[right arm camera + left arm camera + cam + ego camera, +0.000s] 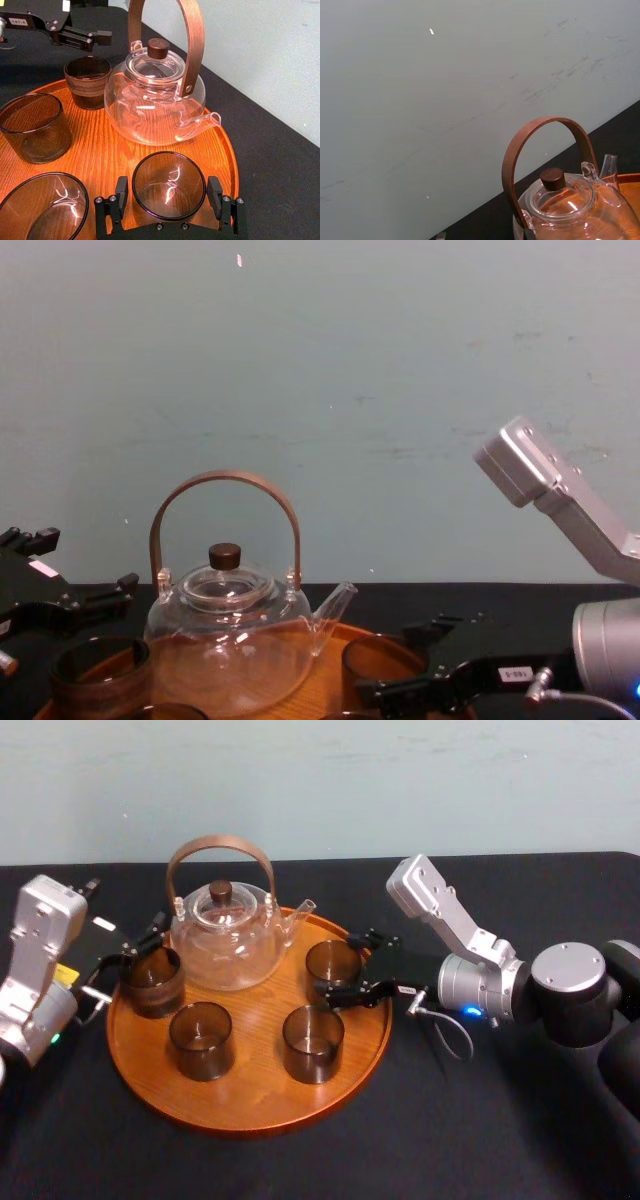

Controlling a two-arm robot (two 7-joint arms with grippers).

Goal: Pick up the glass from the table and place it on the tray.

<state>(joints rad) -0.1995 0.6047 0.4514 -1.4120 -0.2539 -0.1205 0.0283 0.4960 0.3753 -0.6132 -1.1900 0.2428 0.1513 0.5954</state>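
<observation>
Standing on the tray (250,1098) at its rear right, beside the spout (200,125) of the teapot (225,945), the glass (169,187) has its base flat on the wood. By my reading the placing step is all but finished. The right tool (346,968) brackets it with jaws spread, one to each side and apparently just clear of the wall, gripping nothing. That low, level straddle suits letting go without tipping the glass. Backing straight out to the right would likely keep clear of the spout.

The left tool (135,955) sits at the tray's rear left edge, close by the banded glass (152,982). It is open, not clenched.

Counting: four glasses, all on the tray. Two are at the back flanking the teapot, with the front-left glass (202,1040) and front-right glass (313,1043) nearer the robot. There is one teapot, one tray and two tools. The black bench (480,1130) carries the tray.
</observation>
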